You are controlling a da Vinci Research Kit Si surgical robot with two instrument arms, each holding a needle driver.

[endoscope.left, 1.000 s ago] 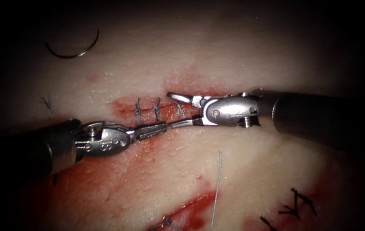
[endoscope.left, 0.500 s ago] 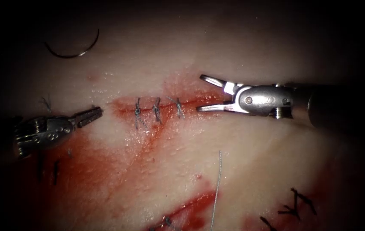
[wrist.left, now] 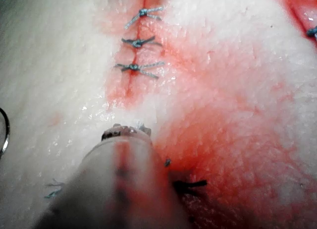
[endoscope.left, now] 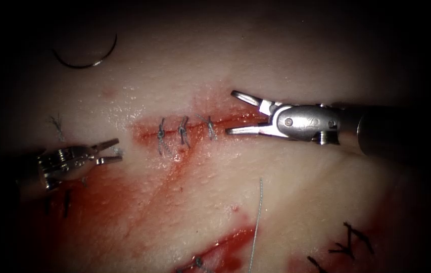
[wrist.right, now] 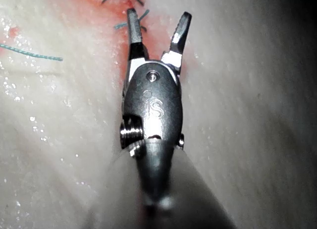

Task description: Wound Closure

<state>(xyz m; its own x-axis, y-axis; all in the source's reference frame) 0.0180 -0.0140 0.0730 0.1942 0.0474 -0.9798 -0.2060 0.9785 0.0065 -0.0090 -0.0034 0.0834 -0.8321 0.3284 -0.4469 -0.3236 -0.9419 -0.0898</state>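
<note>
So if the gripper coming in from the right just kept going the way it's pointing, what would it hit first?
Probably the nearest stitch on the cut. The right gripper is open, holding nothing, and points left along the cut, with two more stitches beyond. Its height above the tissue is unclear, so it might pass over.

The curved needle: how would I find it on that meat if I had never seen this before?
Start at the stitched cut in the middle of the tissue, then look far up and to the left, well away from both open claws. There the needle lies loose on pale tissue, held by nothing. It is one thin dark arc like a smile, unlike the short knotted stitches.
</note>
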